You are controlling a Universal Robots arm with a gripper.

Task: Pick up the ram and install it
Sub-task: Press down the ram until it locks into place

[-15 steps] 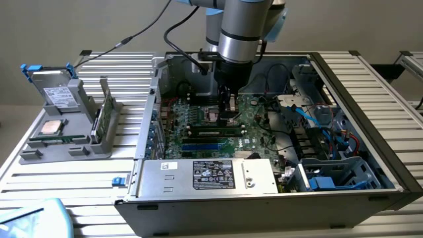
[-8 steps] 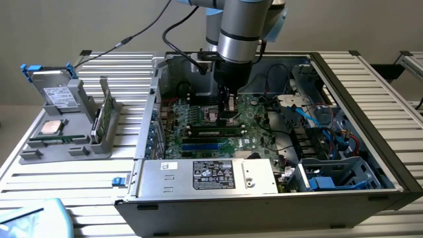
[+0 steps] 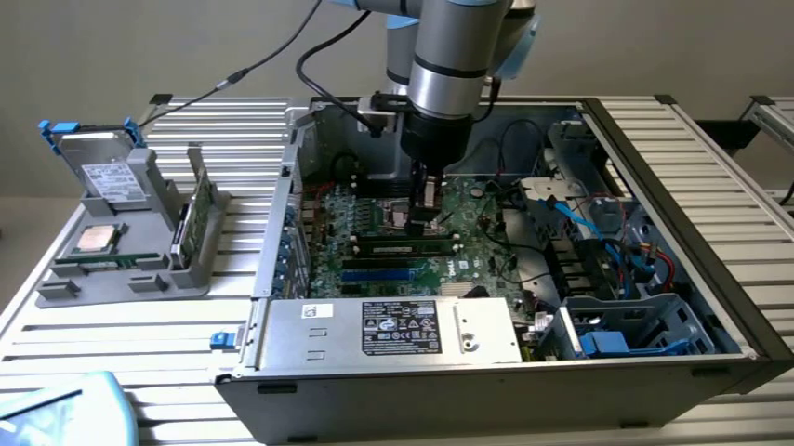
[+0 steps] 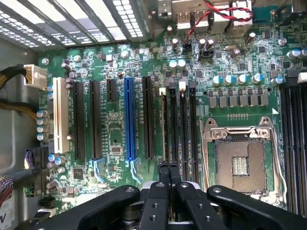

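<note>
Exterior view: even, soft, diffuse indoor light; the slatted tabletop (image 3: 149,325) is bright, while the interior of the computer case (image 3: 496,390) is dimmer, with soft shadow beneath the arm (image 3: 453,65). A mild sheen lies on the power supply (image 3: 390,330). Focus is moderate throughout. Wrist view: the motherboard (image 4: 120,139) is evenly lit and fairly sharp; the metal grille (image 4: 72,19) glares almost white; the gripper (image 4: 168,175), closest to the lens, appears dark and slightly soft.

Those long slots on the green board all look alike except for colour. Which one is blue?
The blue slot stands among the black slots, with a white slot farther off near the board's edge.
</note>
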